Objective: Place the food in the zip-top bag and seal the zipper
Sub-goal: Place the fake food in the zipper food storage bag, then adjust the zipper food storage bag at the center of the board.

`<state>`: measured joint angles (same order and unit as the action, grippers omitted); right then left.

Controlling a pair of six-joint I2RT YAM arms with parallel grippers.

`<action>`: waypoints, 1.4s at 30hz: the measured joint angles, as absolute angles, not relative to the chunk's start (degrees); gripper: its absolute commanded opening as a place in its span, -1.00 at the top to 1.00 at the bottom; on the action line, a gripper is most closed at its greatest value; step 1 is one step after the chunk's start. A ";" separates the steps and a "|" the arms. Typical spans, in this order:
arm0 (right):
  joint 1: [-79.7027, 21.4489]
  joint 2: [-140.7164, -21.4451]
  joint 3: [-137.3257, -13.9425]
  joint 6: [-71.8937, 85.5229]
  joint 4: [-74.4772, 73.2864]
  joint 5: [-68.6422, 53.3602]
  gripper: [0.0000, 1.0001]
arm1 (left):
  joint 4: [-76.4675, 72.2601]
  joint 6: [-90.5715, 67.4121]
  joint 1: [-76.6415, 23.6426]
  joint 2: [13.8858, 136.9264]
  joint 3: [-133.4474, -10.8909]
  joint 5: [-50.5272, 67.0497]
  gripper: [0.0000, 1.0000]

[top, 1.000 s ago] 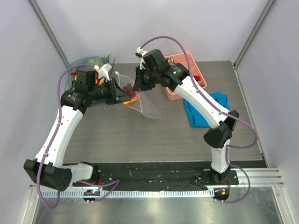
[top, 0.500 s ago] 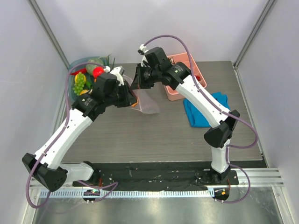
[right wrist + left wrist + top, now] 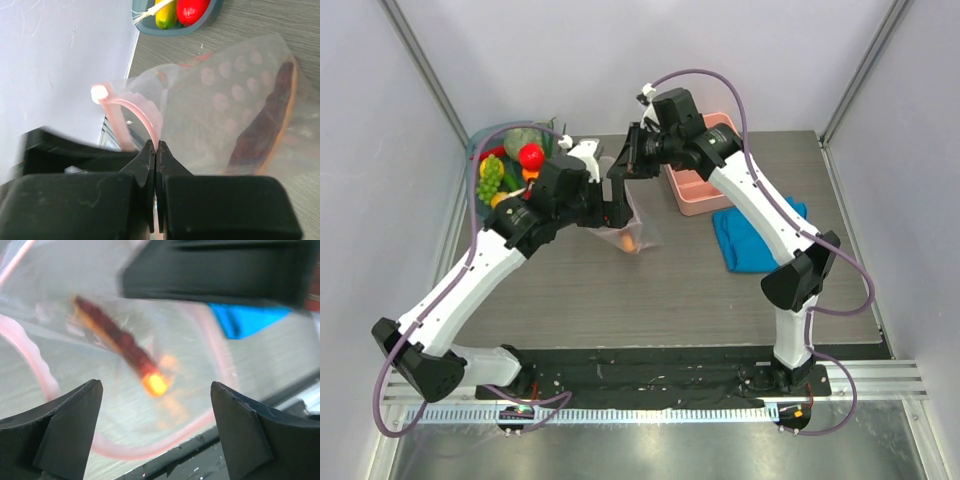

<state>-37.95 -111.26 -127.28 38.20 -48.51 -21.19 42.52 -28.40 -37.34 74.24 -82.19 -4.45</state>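
The clear zip-top bag [image 3: 638, 222] with pale pink dots hangs over the table, mouth up. My right gripper [image 3: 632, 165] [image 3: 156, 146] is shut on its pink zipper [image 3: 142, 116] strip, and the white slider tab [image 3: 98, 93] sticks out to the left. A brown-orange sausage piece [image 3: 122, 342] [image 3: 265, 125] lies inside the bag, blurred in the left wrist view. My left gripper [image 3: 612, 205] [image 3: 156, 410] stands open at the bag's mouth with nothing between its fingers. More food, green grapes [image 3: 492, 176] and a red tomato [image 3: 531, 155], sits in a bowl at the back left.
The grey-blue bowl [image 3: 485, 135] stands in the back left corner by the wall. A pink divided tray [image 3: 695, 190] is at the back right, and a blue folded cloth [image 3: 755, 238] lies in front of it.
My left gripper stayed at the bag's mouth and opened, letting go of the sausage piece, which now lies in the bag. The right gripper shifted slightly back, still holding the zipper.
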 measured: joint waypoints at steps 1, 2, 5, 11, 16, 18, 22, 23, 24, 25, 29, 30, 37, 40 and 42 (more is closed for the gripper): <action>-37.21 -111.26 -126.65 38.37 -48.03 -22.09 0.99 | 42.48 -27.35 -37.19 73.78 -83.07 -2.92 -0.89; -36.62 -111.26 -125.89 38.50 -47.55 -22.94 0.98 | 42.46 -26.04 -36.97 73.12 -83.99 -1.39 -0.89; -34.89 -111.26 -123.74 38.57 -46.61 -25.39 0.98 | 42.98 -21.93 -35.94 70.67 -87.57 3.03 -0.71; -33.01 -110.83 -120.77 37.56 -45.15 -28.27 0.99 | 46.24 -10.63 -25.04 67.26 -92.29 18.31 -0.66; -32.40 -110.06 -118.85 36.73 -45.01 -29.17 0.98 | 55.99 10.39 -21.52 67.26 -93.08 34.13 -0.68; -32.36 -109.91 -118.52 36.47 -44.99 -29.26 0.99 | 58.67 18.13 -22.09 67.31 -93.08 38.33 -0.67; -32.34 -109.84 -118.28 36.12 -44.97 -29.30 0.99 | 61.25 29.63 -26.68 68.84 -93.10 39.72 -0.65; -32.34 -109.80 -118.26 36.10 -44.99 -29.28 0.99 | 61.63 32.27 -28.86 69.71 -93.01 39.22 -0.66; -32.34 -109.73 -118.08 36.10 -44.97 -29.28 0.99 | 61.69 34.61 -30.83 70.63 -92.73 38.68 -0.65; -32.34 -109.56 -117.91 36.10 -44.99 -29.28 0.99 | 61.56 36.64 -32.67 71.44 -92.12 38.09 -0.65; -32.34 -108.47 -116.68 35.92 -44.97 -29.19 0.99 | 59.59 42.19 -35.94 72.66 -87.29 35.03 -0.52; -32.36 -108.18 -116.40 35.88 -45.04 -29.15 0.99 | 59.02 43.05 -36.07 72.82 -86.19 34.30 -0.47; -32.38 -106.45 -114.32 34.35 -45.12 -28.62 0.98 | 54.15 47.88 -36.40 74.08 -80.51 28.10 0.78; -32.40 -105.95 -113.75 32.71 -45.82 -28.03 0.99 | 53.21 47.07 -36.73 75.09 -81.14 26.41 1.00; -32.40 -105.86 -114.08 30.39 -46.59 -27.16 0.98 | 53.43 46.48 -36.77 75.61 -83.48 26.00 1.00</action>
<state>-32.40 -105.86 -114.08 30.39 -46.59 -27.16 53.43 46.48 -36.77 75.61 -83.48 26.00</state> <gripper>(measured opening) 0.020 0.020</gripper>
